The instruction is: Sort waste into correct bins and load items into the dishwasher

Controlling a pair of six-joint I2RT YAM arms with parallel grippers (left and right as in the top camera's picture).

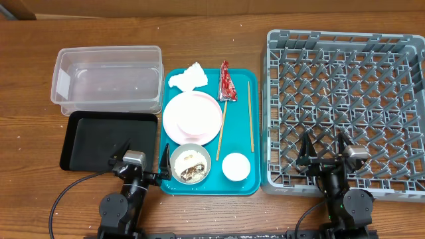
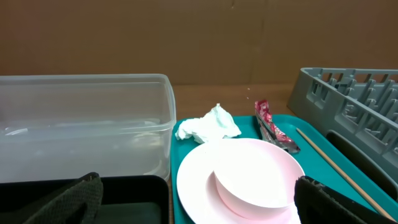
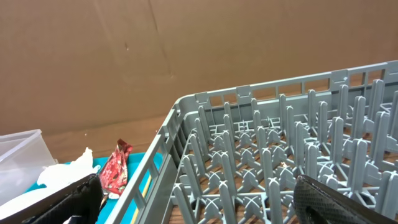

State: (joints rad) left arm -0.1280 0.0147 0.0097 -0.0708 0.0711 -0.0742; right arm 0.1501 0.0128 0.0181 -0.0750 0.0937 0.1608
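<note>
Overhead, the job reads as barely begun: all the waste and every dish sit on the teal serving tray (image 1: pixel 238 126) in the middle of the frame, and nothing has reached a bin or the rack yet. The crumpled tissue (image 1: pixel 188 78) and the red wrapper (image 1: pixel 227 82) lie along the tray's upper edge. Below them is the pink plate (image 1: pixel 179 133) with the pink bowl (image 2: pixel 255 180) on it (the left wrist view shows that bowl best). Lower still is the white bowl (image 1: pixel 204 154), which holds rice (image 1: pixel 189 159) and a brown scrap (image 1: pixel 194 172). The white cup (image 1: pixel 236 166) is at the tray's lower right. The two chopsticks (image 1: pixel 251 116) run up and down the tray's right half.

The clear tub (image 1: pixel 106 83) is at upper left with the black tray (image 1: pixel 93 139) just below it, and the grey dish rack (image 1: pixel 345 93) fills the right side.

The left gripper (image 1: pixel 143 157) sits at lower left, by the black tray's lower right corner, jaws spread wide with nothing between them. The right gripper (image 1: pixel 324 151) hovers over the rack's lower edge, equally wide and empty.

The step in hand looks like the first pick. The tissue or the wrapper seems the easy start for the left arm. That calls for a reach up the frame over the bowls, a low pinch on soft, light material, then a carry left to whichever bin suits it.
</note>
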